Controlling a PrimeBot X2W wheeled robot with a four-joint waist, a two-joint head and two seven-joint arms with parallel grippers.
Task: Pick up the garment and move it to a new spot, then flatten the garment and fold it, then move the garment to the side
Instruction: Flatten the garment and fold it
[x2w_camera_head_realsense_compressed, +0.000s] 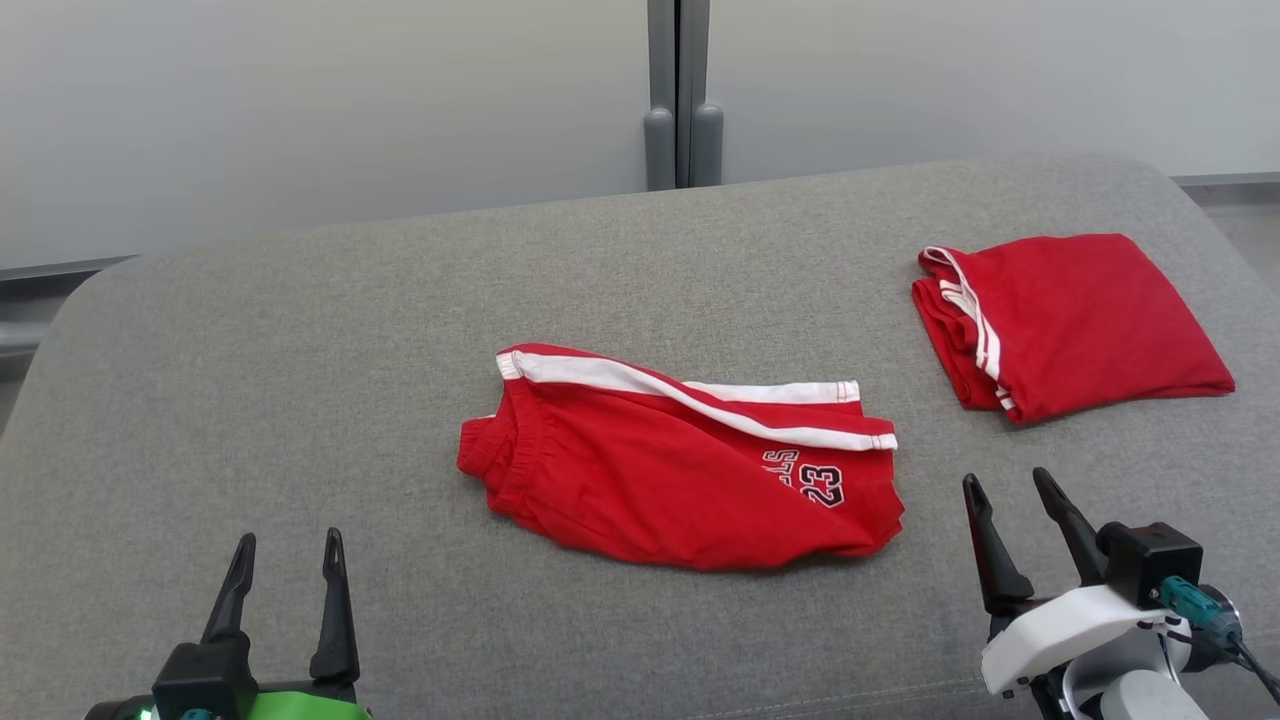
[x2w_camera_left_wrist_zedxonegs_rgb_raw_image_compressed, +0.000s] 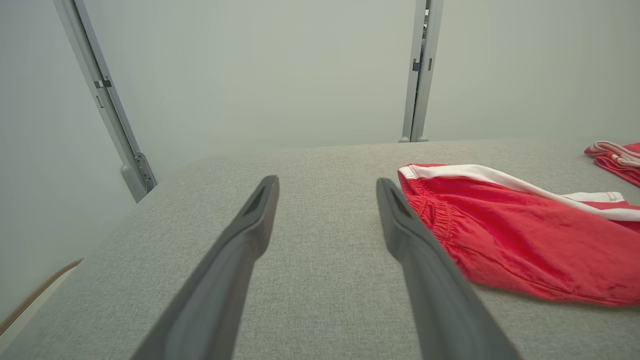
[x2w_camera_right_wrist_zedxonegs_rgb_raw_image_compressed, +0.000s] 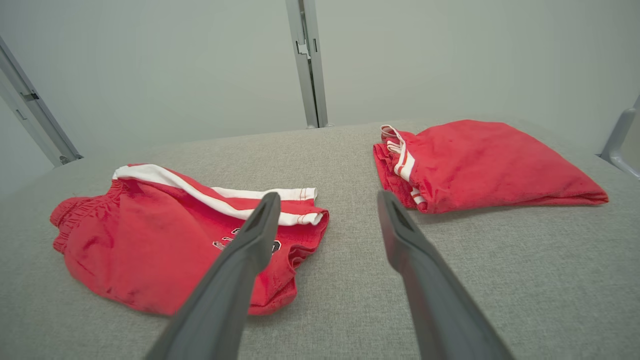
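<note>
Shorts (x2w_camera_head_realsense_compressed: 680, 470), red with white side stripes, lie flat near the middle of the grey fabric surface (x2w_camera_head_realsense_compressed: 300, 380). Their waistband points toward the left gripper (x2w_camera_head_realsense_compressed: 288, 538) and their hem toward the right gripper (x2w_camera_head_realsense_compressed: 1005, 478). Both grippers sit over the near edge with fingers spread wide, holding nothing and clear of the cloth. A folded red garment (x2w_camera_head_realsense_compressed: 1070, 320) rests apart at the far right.

The head view gives the "23" print whole, while the right wrist view has it partly behind a finger. The left wrist view brings the gathered waistband up close and adds a slanted grey wall post (x2w_camera_left_wrist_zedxonegs_rgb_raw_image_compressed: 107, 105). The right wrist view adds a grey bracket (x2w_camera_right_wrist_zedxonegs_rgb_raw_image_compressed: 620, 145) at its right edge.
</note>
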